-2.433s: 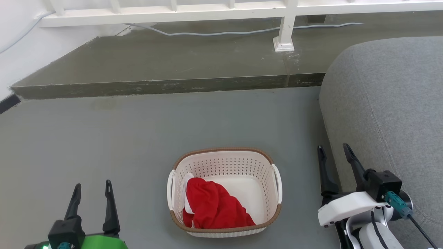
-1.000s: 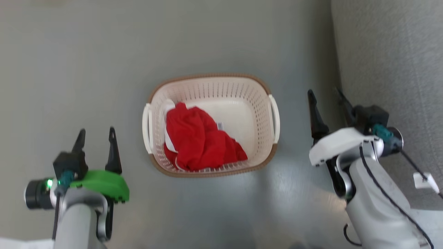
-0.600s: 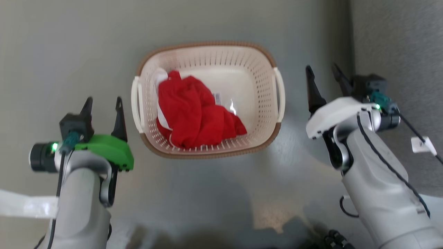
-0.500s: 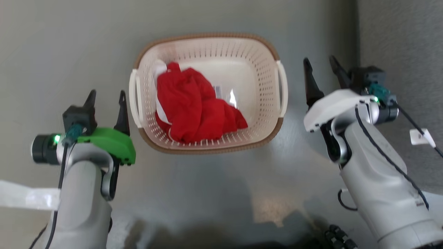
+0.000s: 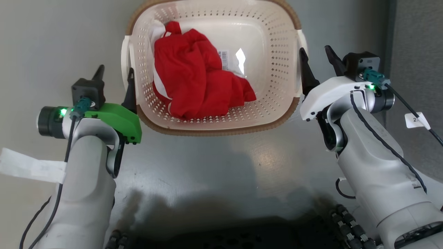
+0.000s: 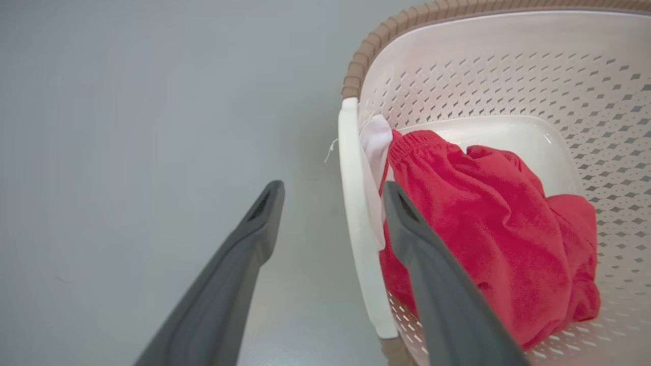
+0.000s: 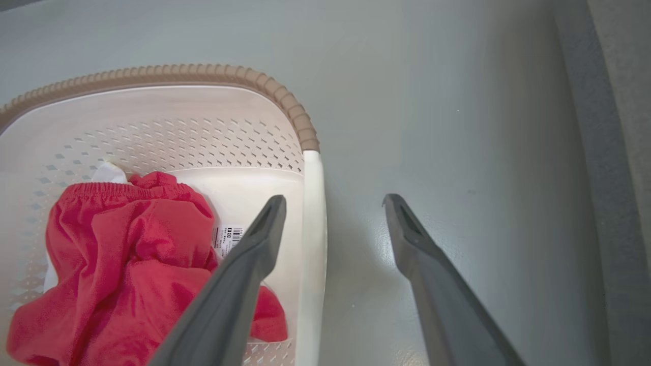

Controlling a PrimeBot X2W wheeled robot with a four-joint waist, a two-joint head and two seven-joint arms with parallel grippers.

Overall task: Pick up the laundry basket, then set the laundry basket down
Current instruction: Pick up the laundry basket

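Observation:
The laundry basket (image 5: 273, 69) stands on the grey floor, cream-white with perforated walls and a brown rim. A red garment (image 5: 197, 72) lies inside it over a bit of white cloth. My left gripper (image 5: 115, 71) is open at the basket's left side. In the left wrist view the left gripper (image 6: 333, 188) straddles the white left handle (image 6: 356, 213), one finger outside the basket (image 6: 508, 86), one over the red garment (image 6: 483, 213). My right gripper (image 5: 314, 52) is open too. In the right wrist view the right gripper (image 7: 334, 199) straddles the right handle (image 7: 313, 229) of the basket (image 7: 178, 137).
A grey sofa (image 5: 415, 41) runs along the right, close to my right arm, and its edge (image 7: 625, 101) shows beside the outer right finger. Bare grey floor lies left of the basket. My dark base (image 5: 221, 235) fills the bottom edge.
The camera has dipped and closed in on the basket, which now looks larger and higher. Both open grippers have moved inward from beside the basket to straddle its side handles.

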